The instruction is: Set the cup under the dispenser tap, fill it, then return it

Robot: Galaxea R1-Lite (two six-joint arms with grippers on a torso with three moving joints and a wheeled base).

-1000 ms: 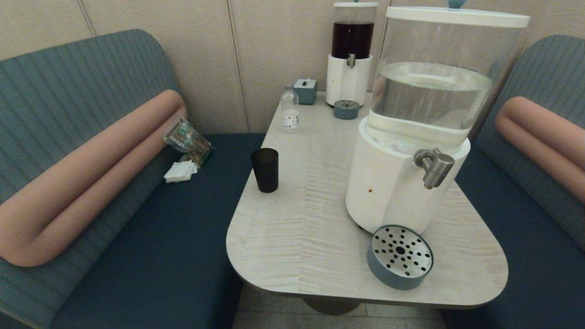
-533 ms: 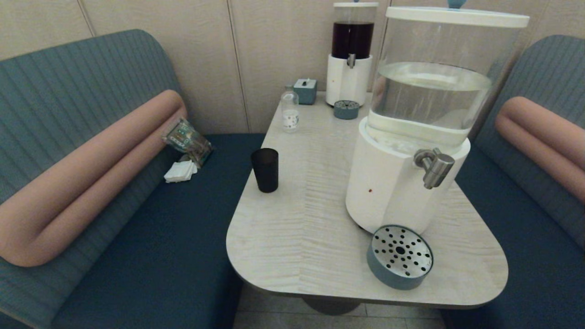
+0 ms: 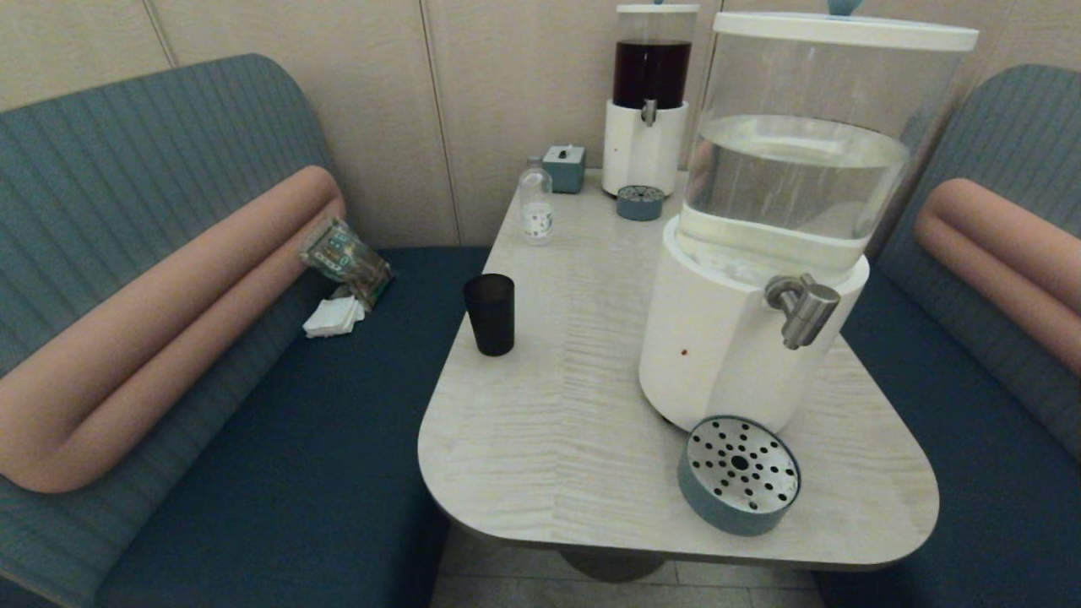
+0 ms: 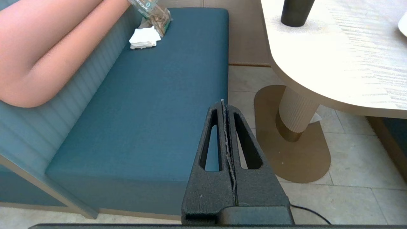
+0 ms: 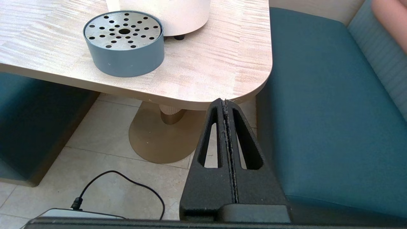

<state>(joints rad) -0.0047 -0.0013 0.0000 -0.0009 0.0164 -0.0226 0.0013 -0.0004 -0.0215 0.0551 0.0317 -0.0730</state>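
Both pincers sit low, off the desk's near edge, with nothing held: the left pincer (image 4: 226, 105) is clenched and the right pincer (image 5: 225, 103) likewise. You find the cup (image 3: 489, 314) upright on the desk (image 3: 540, 439) at its left edge, ahead of the left pincer, which is nearer. The dispenser tap (image 3: 802, 308) lies farther right, above the drip tray (image 3: 739, 475).

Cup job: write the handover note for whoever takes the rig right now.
Left pincer: shut, empty, parked low off the table's near-left edge, above the bench seat.
Right pincer: shut, empty, parked below the table's near-right corner.
Black cup: upright near the table's left edge, untouched.
Dispenser tap: nothing beneath it; the drip tray sits in front of the dispenser base.
Done: nothing.
Left: grasp the cup, place it, fill it, return it.
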